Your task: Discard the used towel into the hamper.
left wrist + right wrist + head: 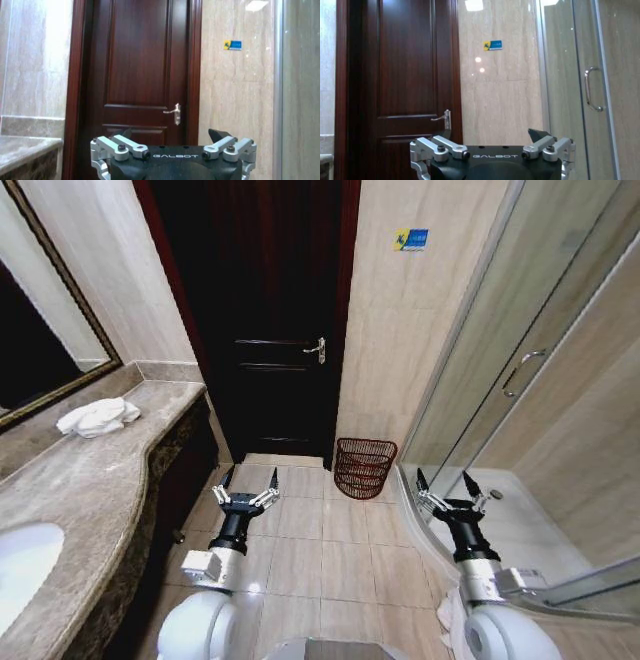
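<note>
White towel [98,417] lies crumpled on the stone counter [95,480] (near the mirror); hamper [364,467] stands on the tiled floor [330,550].

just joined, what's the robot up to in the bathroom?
Nothing is held yet. The left gripper and right gripper both are open and empty, facing the door. The white towel lies bunched on the counter to the robot's left. The hamper stands by the wall ahead.

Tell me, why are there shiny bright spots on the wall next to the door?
In the right wrist view, ceiling lights bounce off the glossy tile wall as glare spots. The left wrist view has a bright patch up on the same wall. In the head view, the door looks very dark and the walls lean.
</note>
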Tool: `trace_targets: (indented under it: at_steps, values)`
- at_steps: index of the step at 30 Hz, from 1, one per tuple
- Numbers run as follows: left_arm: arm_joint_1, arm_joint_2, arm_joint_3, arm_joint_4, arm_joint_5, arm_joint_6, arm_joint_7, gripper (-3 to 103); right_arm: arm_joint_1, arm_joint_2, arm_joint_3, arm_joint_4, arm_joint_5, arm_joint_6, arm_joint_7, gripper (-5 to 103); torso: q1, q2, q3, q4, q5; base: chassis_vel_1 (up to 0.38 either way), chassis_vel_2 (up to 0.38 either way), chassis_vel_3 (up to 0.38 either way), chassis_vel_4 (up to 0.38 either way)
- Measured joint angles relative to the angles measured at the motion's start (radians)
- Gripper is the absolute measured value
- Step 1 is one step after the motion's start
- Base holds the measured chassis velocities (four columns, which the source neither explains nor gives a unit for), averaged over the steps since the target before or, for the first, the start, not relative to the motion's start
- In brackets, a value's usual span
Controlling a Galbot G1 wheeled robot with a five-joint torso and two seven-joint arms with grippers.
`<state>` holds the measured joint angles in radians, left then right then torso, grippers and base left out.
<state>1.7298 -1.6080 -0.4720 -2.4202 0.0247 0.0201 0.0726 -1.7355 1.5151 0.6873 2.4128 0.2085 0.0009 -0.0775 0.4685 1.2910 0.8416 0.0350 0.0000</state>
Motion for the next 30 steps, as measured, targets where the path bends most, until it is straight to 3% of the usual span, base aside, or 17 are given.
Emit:
trace_targets:
  at_steps: [11, 30]
  values:
    - [-0.010, 0.000, -0.001, 0.002, -0.002, -0.014, -0.039, 100, -0.007, 0.005, -0.002, 0.007, -0.005, 0.006, -0.007, 100, 0.000, 0.000, 0.000, 0.0000, 0.0000, -0.056, 0.039, 0.046, -0.052]
    - [-0.019, 0.000, 0.000, 0.013, -0.022, -0.021, -0.056, 100, 0.001, 0.007, -0.018, -0.016, -0.015, 0.027, -0.011, 100, 0.000, 0.000, 0.000, 0.0002, 0.0000, -0.141, 0.151, 0.150, -0.147]
